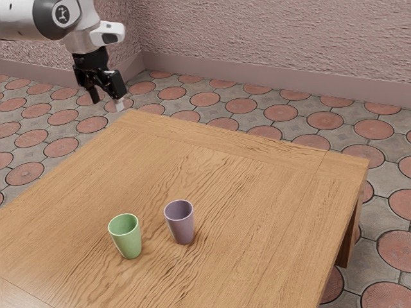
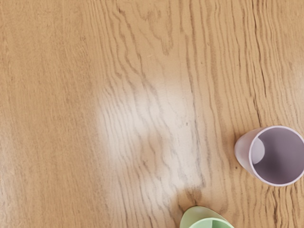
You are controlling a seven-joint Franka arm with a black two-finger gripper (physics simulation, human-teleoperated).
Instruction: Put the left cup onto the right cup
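A green cup (image 1: 126, 235) stands upright on the wooden table (image 1: 244, 186), toward its front. Just to the exterior view's right of it stands a purple cup (image 1: 180, 221), also upright, a small gap between them. My gripper (image 1: 107, 98) hangs high above the table's far left corner, well away from both cups, its fingers open with nothing between them. Looking down from the hand, I see the purple cup (image 2: 273, 154) with its hollow showing and the rim of the green cup (image 2: 205, 219), both standing off to one side of the hand.
The table's right edge drops to a tiled floor (image 1: 385, 160), and a rough pink wall (image 1: 270, 32) runs along the back. Bare wood (image 2: 118, 95) lies under the hand.
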